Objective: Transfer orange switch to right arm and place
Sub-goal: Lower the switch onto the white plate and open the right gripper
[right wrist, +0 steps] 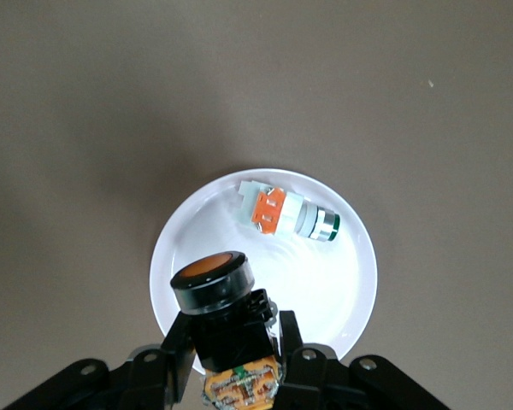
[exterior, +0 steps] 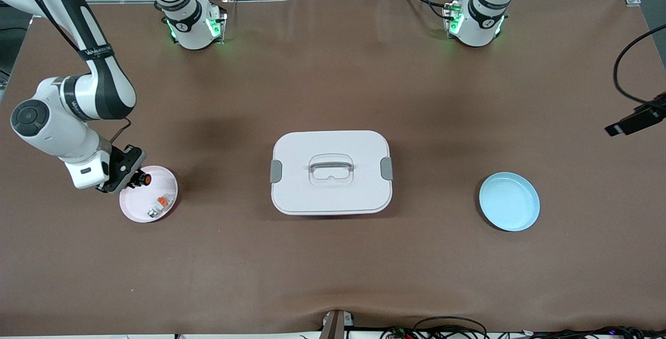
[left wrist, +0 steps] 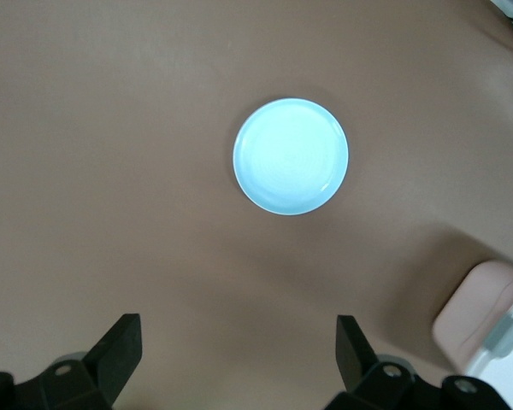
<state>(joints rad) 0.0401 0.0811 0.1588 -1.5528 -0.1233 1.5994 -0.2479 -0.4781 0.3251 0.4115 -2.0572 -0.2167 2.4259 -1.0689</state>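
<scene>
The orange switch [exterior: 145, 178] [right wrist: 214, 286], a stubby black body with a round orange face, is clamped in my right gripper [exterior: 136, 179] [right wrist: 231, 329], whose fingers are shut on it. It hangs just above the pink plate [exterior: 134, 210] [right wrist: 346, 282] at the right arm's end of the table. My left gripper [left wrist: 238, 350] is open and holds nothing. It is high over the bare brown table near the blue plate [left wrist: 291, 156] and shows at the right edge of the front view.
A small grey-white piece with an orange tab [exterior: 160, 204] [right wrist: 286, 213] lies in the pink plate. A white lidded box with a handle [exterior: 331, 171] sits mid-table. The blue plate [exterior: 509, 201] stands toward the left arm's end. My black left gripper juts in at that edge.
</scene>
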